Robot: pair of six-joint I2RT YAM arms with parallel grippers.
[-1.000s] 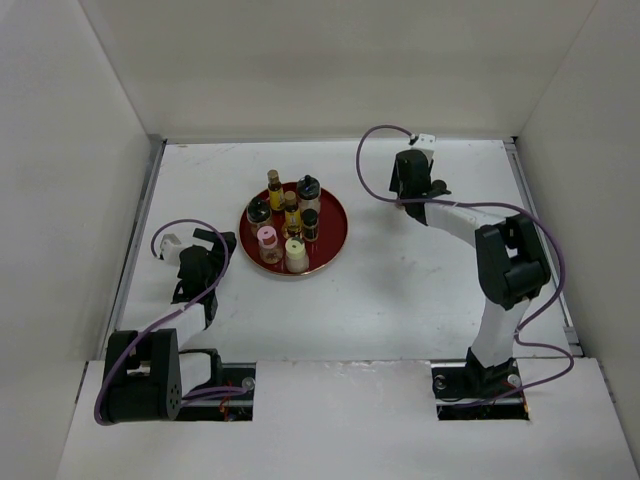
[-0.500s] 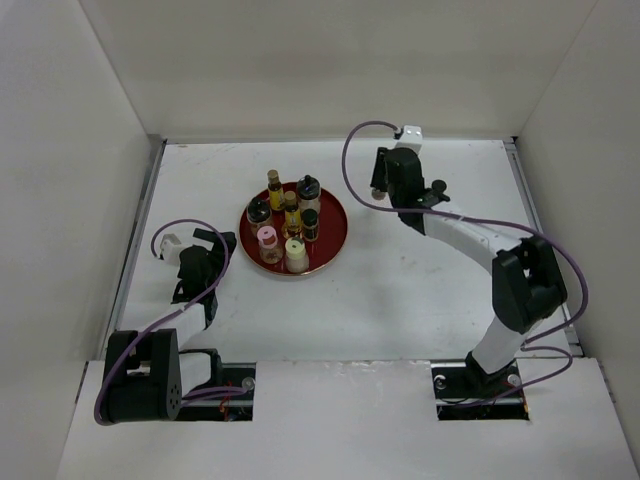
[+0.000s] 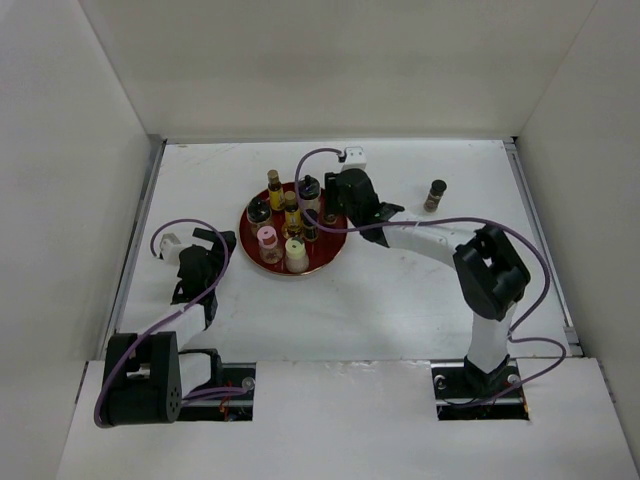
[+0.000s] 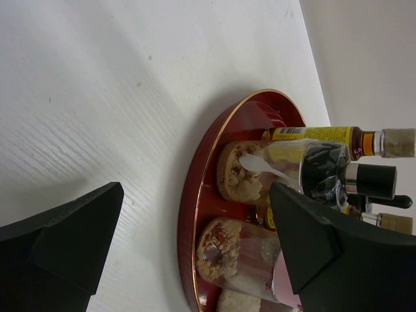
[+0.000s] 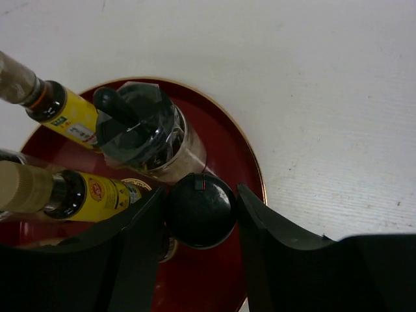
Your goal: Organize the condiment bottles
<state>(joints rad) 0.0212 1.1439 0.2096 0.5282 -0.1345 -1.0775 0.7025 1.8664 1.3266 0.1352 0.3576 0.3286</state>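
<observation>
Several condiment bottles stand on the round red tray (image 3: 336,240): a pink-capped jar (image 3: 267,240), a pale-yellow-capped jar (image 3: 296,252), yellow-labelled bottles and black-capped jars. One black-capped bottle (image 3: 435,193) stands alone on the table at the right. My right gripper (image 3: 319,216) is over the tray's right side. Its jaws hold a black-capped bottle (image 5: 200,209) closely, with no gap showing; right gripper (image 5: 199,224). My left gripper (image 3: 214,247) is open and empty, low on the table left of the tray; in its wrist view (image 4: 195,195) it faces the tray rim (image 4: 188,214).
White walls enclose the table on three sides. A tall jar with a black wrapped lid (image 5: 140,127) and two yellow-labelled bottles (image 5: 71,123) stand right beside the right gripper's fingers. A purple cable loops above the right wrist (image 3: 305,165).
My right gripper has swung left from the far right of the table to the tray, uncovering the lone bottle there. It still holds the black-capped bottle. The left arm has not moved.
</observation>
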